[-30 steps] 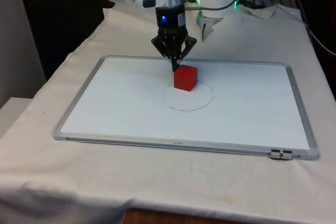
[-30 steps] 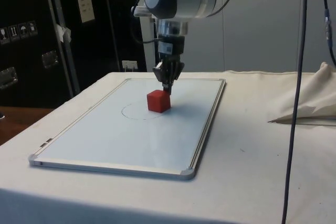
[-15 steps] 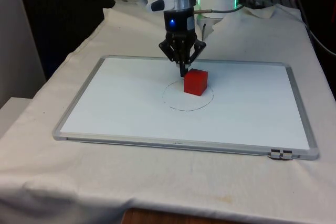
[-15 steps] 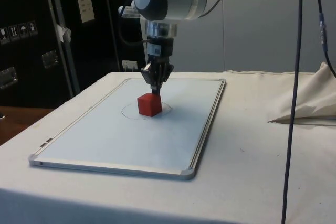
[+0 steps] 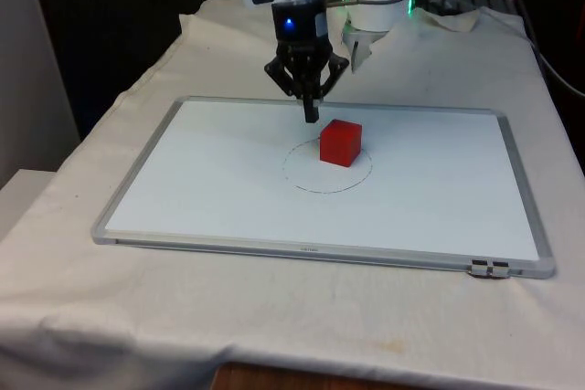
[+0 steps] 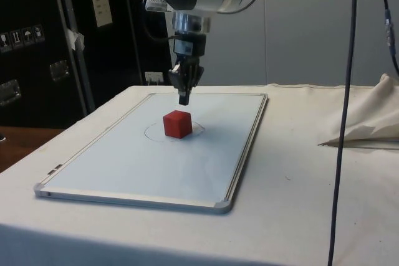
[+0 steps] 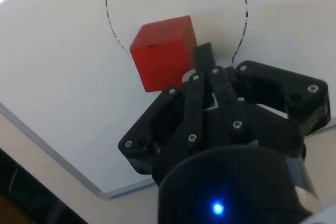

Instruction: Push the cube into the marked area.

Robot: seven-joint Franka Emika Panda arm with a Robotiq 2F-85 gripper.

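Red cube (image 5: pixel 340 142) sits on whiteboard (image 5: pixel 228 189), inside drawn circle (image 5: pixel 311 186) at its far edge. Gripper (image 5: pixel 311 118) hovers above, far-left of cube, fingers pressed together, holding nothing, no contact. Push looks done; next: confirm cube fully inside, retract. Print on board frame unreadable.

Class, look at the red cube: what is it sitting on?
The cube rests on the whiteboard, inside the drawn circle near its far edge. The patch of board beneath it is covered. The shut gripper hangs above, apart.
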